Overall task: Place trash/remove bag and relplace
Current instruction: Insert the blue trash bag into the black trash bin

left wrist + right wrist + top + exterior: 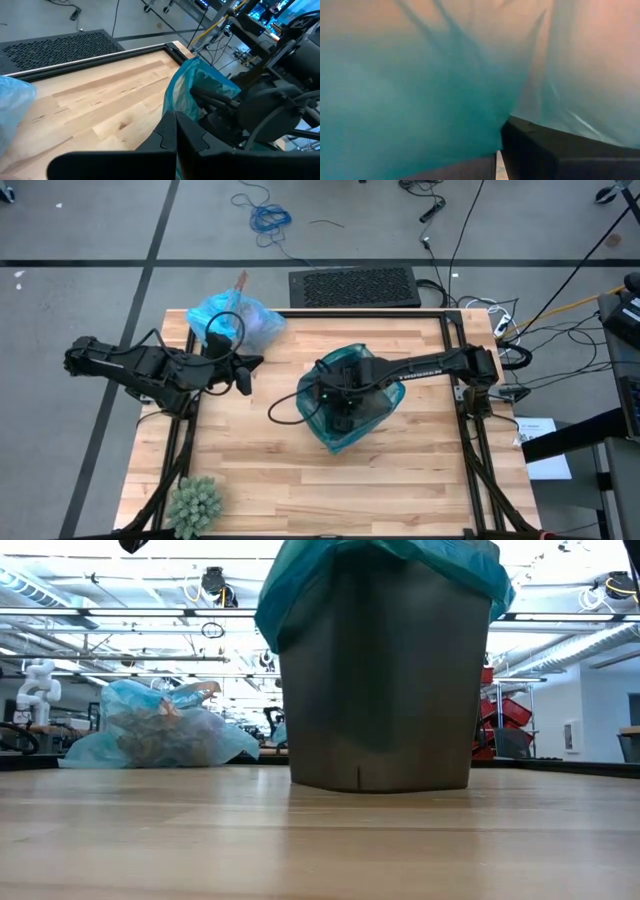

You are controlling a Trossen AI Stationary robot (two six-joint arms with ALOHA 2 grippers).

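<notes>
Bag (235,322), thin translucent sky-blue plastic liner, crinkled: lies bunched on the light wooden slatted table (400,470) at its far left corner, well apart from the bin; in the low view brown wadded paper trash (160,735) shows through its skin, with a pale orange-pink piece poking out at the top

Bin (380,690), grey plastic, upright, mid-table: lined with a darker teal-green plastic bag (345,425) folded over the rim and hanging down the outside

Right gripper (338,402), dark, two-finger: reached down inside the bin mouth, fingers together, teal film pressed all around it; whether any plastic is pinched cannot be told

Left gripper (243,376), dark, two-finger: fingers together, nothing between them, over the table between the sky-blue liner and the bin, just beside the liner

Green spiky plant-like ball (195,502): near left corner of the table

Black perforated panel (355,286): on the floor beyond the table's far edge
</notes>
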